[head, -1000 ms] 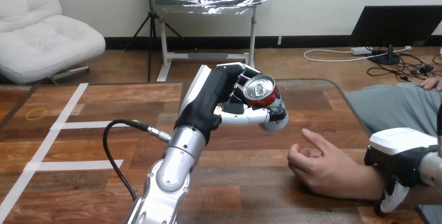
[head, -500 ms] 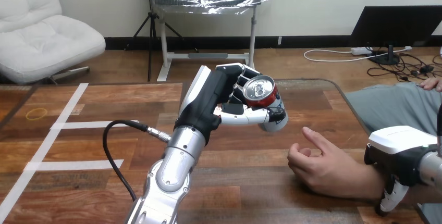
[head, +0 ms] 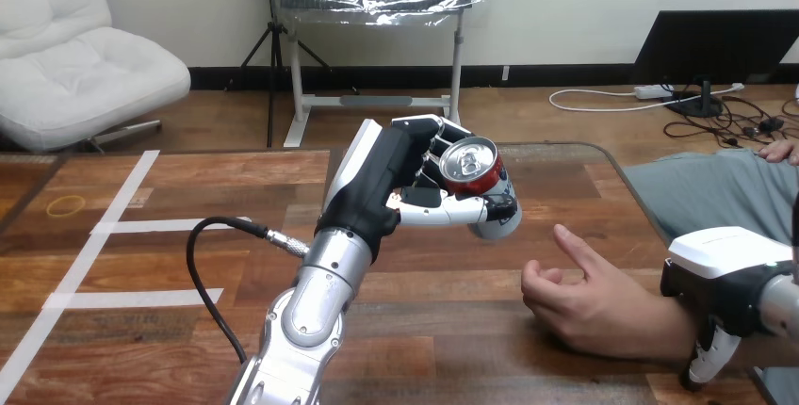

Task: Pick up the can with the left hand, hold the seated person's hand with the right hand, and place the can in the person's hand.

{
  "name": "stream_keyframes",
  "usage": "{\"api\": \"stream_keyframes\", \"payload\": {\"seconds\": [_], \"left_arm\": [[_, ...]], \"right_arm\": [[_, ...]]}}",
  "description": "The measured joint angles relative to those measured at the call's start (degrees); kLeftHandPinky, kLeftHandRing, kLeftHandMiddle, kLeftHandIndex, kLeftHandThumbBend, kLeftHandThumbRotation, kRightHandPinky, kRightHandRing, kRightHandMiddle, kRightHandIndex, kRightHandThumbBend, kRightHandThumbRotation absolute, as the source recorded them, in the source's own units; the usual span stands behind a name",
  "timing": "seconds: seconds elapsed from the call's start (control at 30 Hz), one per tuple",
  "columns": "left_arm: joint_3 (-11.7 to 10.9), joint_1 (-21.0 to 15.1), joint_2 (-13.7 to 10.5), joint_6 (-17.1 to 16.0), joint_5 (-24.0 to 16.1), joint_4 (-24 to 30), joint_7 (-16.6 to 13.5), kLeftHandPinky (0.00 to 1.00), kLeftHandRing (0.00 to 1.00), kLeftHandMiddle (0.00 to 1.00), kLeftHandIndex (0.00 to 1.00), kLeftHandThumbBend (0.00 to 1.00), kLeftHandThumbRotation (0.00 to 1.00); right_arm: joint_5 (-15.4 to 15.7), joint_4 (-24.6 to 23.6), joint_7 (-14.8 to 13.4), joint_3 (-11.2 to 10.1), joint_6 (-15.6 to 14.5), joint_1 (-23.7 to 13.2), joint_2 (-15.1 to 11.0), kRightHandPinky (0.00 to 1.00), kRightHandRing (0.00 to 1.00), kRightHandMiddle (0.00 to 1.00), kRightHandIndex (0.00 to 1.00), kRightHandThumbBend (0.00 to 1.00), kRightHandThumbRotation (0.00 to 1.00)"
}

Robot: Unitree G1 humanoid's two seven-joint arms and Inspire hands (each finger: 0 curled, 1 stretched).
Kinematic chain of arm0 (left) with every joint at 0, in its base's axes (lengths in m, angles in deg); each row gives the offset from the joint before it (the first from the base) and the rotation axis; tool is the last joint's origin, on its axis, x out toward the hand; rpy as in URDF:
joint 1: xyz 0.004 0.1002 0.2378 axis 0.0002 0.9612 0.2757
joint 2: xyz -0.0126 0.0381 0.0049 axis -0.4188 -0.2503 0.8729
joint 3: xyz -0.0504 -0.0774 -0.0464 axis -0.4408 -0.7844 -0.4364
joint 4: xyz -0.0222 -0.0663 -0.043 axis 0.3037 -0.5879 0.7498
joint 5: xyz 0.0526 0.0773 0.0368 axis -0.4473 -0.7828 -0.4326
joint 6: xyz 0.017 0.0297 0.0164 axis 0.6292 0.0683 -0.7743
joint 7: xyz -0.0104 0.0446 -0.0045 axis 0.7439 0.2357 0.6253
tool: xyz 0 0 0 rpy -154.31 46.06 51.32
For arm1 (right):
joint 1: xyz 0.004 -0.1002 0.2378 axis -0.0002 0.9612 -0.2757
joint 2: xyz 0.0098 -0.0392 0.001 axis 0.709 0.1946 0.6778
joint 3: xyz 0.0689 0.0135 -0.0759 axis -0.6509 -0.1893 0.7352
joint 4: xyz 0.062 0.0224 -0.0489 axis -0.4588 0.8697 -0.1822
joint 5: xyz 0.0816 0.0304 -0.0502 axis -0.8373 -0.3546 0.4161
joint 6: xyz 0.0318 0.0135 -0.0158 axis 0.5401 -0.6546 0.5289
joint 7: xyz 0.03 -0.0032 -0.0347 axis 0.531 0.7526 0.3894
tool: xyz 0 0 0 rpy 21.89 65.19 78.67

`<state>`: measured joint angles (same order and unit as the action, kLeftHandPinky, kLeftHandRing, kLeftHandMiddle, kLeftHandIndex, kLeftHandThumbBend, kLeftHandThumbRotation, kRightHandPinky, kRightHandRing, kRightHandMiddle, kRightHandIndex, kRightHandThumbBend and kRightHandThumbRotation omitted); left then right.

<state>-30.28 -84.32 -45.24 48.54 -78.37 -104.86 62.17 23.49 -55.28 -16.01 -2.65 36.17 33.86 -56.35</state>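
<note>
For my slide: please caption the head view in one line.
Left hand holds the can aloft; right hand clasps the person's wrist on the table.

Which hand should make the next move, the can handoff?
Left. The left hand grips the can, raised just left of the person's hand; the right hand is busy, thumb curled round the person's wrist.
</note>
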Motion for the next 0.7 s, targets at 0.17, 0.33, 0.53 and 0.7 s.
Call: {"api": "stream_keyframes", "payload": {"seconds": [0.17,0.33,0.53,0.7], "left_arm": [[0.0,0.0,0.0,-0.1,0.2,-0.2,0.1,0.36,0.4,0.44,0.5,0.61,0.0],[0.0,0.0,0.1,-0.3,0.8,-0.5,0.3,0.37,0.4,0.44,0.5,0.61,0.0],[0.0,0.0,0.2,-0.3,1.4,-0.9,0.4,0.37,0.4,0.44,0.5,0.61,0.0],[0.0,0.0,0.3,-0.3,1.7,-1.4,0.4,0.37,0.4,0.44,0.5,0.61,0.0]], "right_arm": [[-0.4,-0.2,-0.9,-0.5,-0.2,0.7,0.0,0.12,0.19,0.28,0.32,0.74,0.0],[-0.7,-0.7,-1.9,-1.2,-0.1,1.6,-0.1,0.11,0.18,0.27,0.31,0.75,0.0],[-1.7,-1.7,-1.8,-2.5,-0.2,2.5,-0.3,0.11,0.19,0.27,0.31,0.76,0.0],[-2.4,-3.0,-1.6,-3.5,-0.2,3.1,-0.6,0.12,0.19,0.27,0.32,0.77,0.0]]}}
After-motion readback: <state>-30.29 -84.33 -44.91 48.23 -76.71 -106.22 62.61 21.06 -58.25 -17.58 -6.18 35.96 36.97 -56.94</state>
